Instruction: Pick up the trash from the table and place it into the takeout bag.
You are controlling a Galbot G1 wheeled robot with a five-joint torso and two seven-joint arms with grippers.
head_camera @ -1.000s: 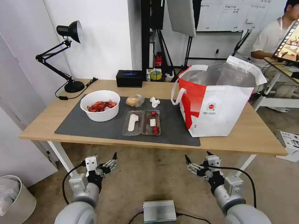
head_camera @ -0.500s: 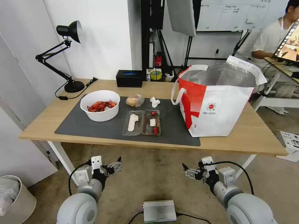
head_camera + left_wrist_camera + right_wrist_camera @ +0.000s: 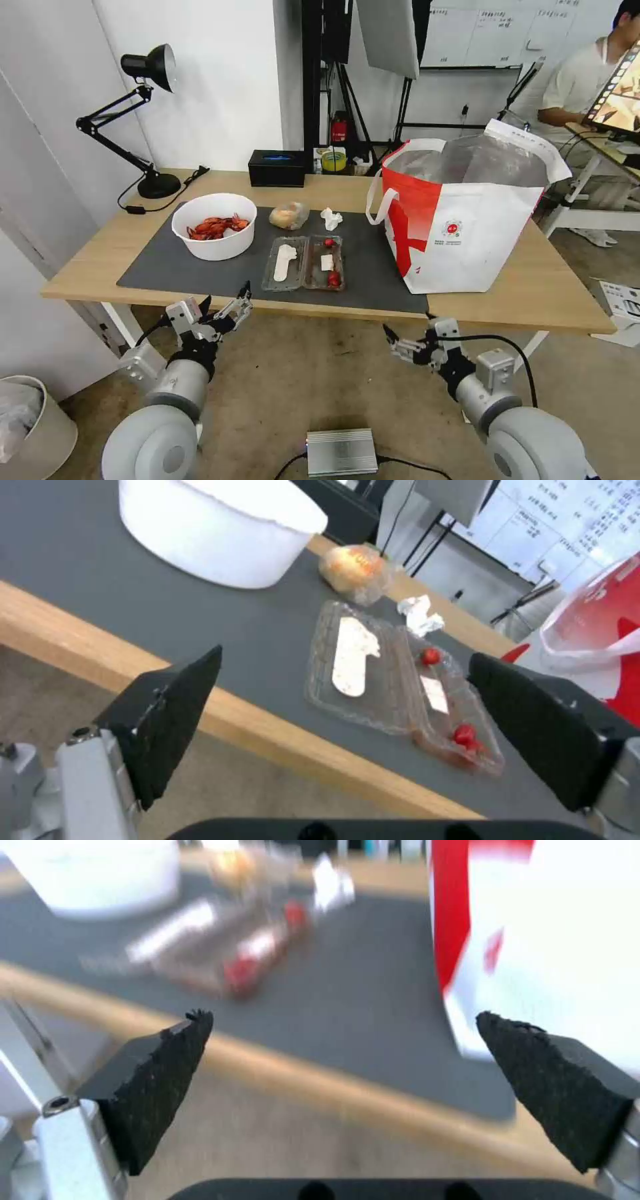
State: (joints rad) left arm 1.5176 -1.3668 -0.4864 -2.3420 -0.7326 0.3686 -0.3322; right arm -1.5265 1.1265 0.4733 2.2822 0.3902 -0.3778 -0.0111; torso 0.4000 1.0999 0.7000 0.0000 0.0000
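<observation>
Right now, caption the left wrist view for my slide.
Open left gripper at the table edge, facing the clear tray and white bowl.

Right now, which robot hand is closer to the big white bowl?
Left. The left gripper hangs open above the table edge, near the white bowl. The right gripper is open, lower, toward the takeout bag.

- This looks like a lab or test room, not a home.
- A big whiteboard with writing (image 3: pixel 490 30) hangs on the back wall.
- Black metal tripod stands (image 3: pixel 407 100) hold up gear behind the light wooden worktop (image 3: pixel 533 280).
- The floor is bare grey concrete (image 3: pixel 320 387), with a small silver metal box with cables (image 3: pixel 341 452) on it.
</observation>
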